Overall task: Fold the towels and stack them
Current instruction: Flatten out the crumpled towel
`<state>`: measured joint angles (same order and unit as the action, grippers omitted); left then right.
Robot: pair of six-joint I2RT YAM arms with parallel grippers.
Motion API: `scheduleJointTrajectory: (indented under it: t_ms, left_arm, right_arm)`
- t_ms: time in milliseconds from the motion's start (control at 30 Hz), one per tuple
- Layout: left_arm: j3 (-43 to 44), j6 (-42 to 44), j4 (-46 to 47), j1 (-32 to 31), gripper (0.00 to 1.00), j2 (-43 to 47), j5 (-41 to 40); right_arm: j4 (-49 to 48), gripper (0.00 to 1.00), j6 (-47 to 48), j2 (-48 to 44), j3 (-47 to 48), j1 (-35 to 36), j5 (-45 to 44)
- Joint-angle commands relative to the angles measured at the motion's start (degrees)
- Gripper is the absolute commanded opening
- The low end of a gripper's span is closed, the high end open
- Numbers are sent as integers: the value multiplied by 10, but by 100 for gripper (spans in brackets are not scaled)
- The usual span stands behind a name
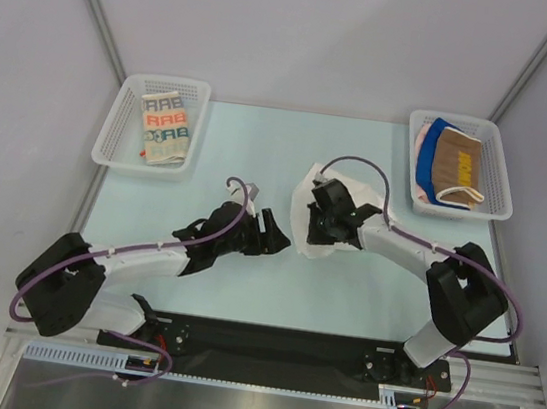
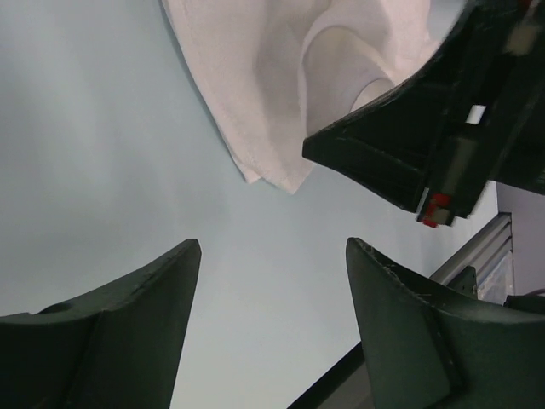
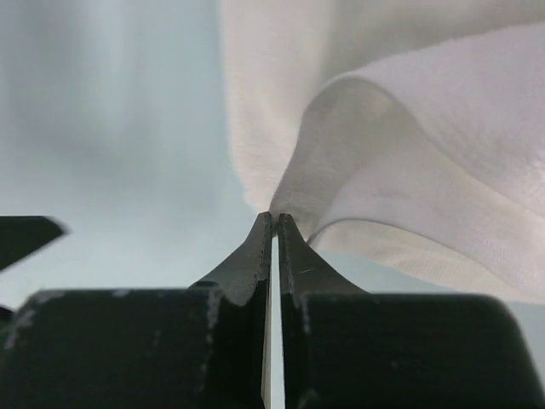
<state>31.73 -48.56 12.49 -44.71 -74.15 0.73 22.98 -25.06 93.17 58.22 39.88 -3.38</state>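
The only writing showing is on the cream towel [image 1: 166,128]. It is carrying three rows of block letters, one grey, one orange, one teal, each looking like "RRB", though the print is coming through small. The brown towel [image 1: 457,166] is showing yellow marks that are too small to read.

Five towels are showing in all. One white towel [image 1: 300,223] is lying rumpled on the pale table [image 1: 261,142], out in front of the two arm bases. The cream towel is lying folded and alone in the left mesh basket [image 1: 115,123], which is standing well to the left of the white towel and farther back. In the right mesh basket [image 1: 500,169], to the right of the white towel and farther back, the brown towel is lying on top, with a blue towel [image 1: 443,126] and a pink towel [image 1: 421,148] peeking out at its left side.

The right gripper [image 3: 274,217] is sitting over the white towel with its fingers pressed together, pinching a raised fold of the cloth at their tips. The left gripper [image 2: 272,247] is hovering just left of the white towel's near corner, with its fingers spread wide and only bare table showing between them.
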Motion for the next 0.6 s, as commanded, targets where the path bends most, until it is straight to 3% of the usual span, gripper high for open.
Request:
scheduleJointTrajectory:
  t_ms: [0,167,400,567]
  left_arm:
    - [24,-5,-24,13,73,-8,11]
    - [32,-8,-34,19,65,-19,19]
    - [69,-10,-16,15,52,-78,59]
    - [122,-12,-30,-13,50,-142,54]
  right_arm:
    - [-56,0,-38,-40,51,-4,72]
    - [-57,0,-53,-86,46,-25,59]
    - [-14,0,-50,-224,-6,-137,55]
    - [36,0,-18,-283,5,-199,54]
